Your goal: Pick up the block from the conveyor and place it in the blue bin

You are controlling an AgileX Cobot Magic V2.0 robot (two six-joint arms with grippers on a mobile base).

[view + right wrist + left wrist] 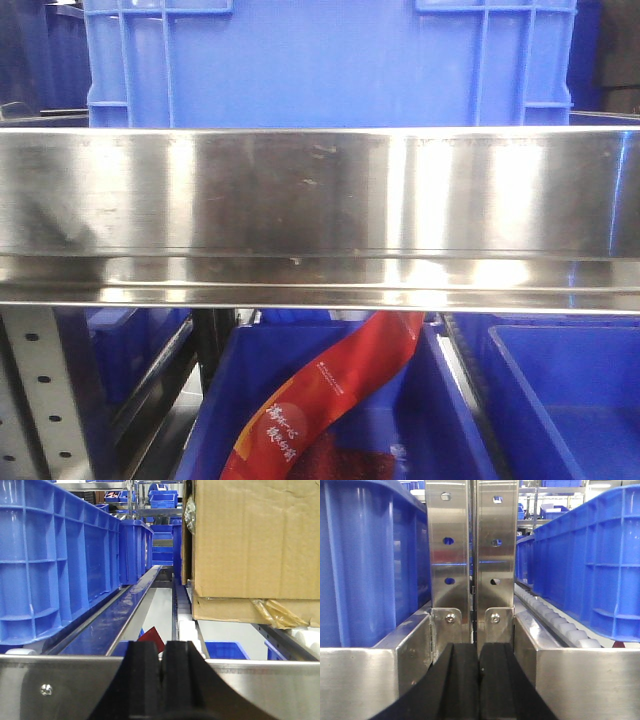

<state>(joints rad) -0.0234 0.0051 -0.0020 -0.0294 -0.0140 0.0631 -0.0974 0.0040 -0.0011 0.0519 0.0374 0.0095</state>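
No block shows in any view, but a roller conveyor shows in both wrist views. Blue bins are all around: a large one (pixel 330 60) stands on the steel shelf (pixel 320 200) straight ahead, and two lower ones (pixel 235 400) (pixel 570 400) sit beneath it. My left gripper (pixel 479 647) is shut with nothing between its black fingers, and it points at two steel uprights (pixel 470 545). My right gripper (pixel 162 645) is also shut and empty, level with a steel rail (pixel 50 685). Neither gripper shows in the front view.
A red printed packet (pixel 330 400) lies in the lower left bin. In the left wrist view blue crates (pixel 365 565) (pixel 590 565) flank a roller track (pixel 555 620). The right wrist view shows blue crates (pixel 55 560), a cardboard box (pixel 255 540) on white rollers (pixel 187 630), and a red corner (pixel 152 639).
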